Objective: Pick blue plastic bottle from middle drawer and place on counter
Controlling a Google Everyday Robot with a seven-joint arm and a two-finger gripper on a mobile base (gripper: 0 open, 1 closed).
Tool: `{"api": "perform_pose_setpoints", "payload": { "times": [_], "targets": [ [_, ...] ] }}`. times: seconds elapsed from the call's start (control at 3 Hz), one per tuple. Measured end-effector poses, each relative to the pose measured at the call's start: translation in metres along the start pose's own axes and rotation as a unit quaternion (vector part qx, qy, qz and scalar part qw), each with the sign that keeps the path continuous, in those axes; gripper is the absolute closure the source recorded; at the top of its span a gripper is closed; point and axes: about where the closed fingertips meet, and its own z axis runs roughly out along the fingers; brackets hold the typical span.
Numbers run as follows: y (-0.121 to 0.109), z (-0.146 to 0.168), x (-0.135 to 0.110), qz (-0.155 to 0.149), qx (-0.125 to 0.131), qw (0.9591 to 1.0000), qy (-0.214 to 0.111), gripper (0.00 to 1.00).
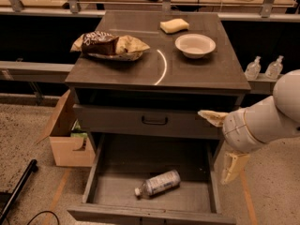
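Note:
The blue plastic bottle [157, 183] lies on its side on the floor of the open middle drawer [117, 191], white cap pointing to the lower left. My gripper [224, 143] hangs at the cabinet's right front corner, to the right of the drawer and above bottle level. It is open and empty, with one pale finger [212, 117] up by the drawer front and the other [233, 168] lower down. The counter [140, 67] is the dark grey top with a curved pale streak.
On the counter are a chip bag [110, 46], a white bowl [195, 45] and a yellow sponge [174, 25]. The drawer front above has a black bar handle [154, 121]. A cardboard box [70, 137] stands on the floor at left. Two pump bottles [263, 68] stand at right.

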Motion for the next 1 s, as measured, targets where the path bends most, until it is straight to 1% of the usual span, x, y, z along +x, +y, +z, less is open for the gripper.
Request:
{"api": "perform_pose_setpoints", "payload": {
  "times": [0.33, 0.67, 1.0],
  "targets": [
    [0.012, 0.041, 0.001, -0.012, -0.005, 0.9999, -0.008, 0.0],
    [0.016, 0.098, 0.006, -0.023, 0.003, 0.9997, -0.007, 0.0],
    [0.014, 0.156, 0.005, -0.059, 0.014, 0.9981, -0.01, 0.0]
  ]
}}
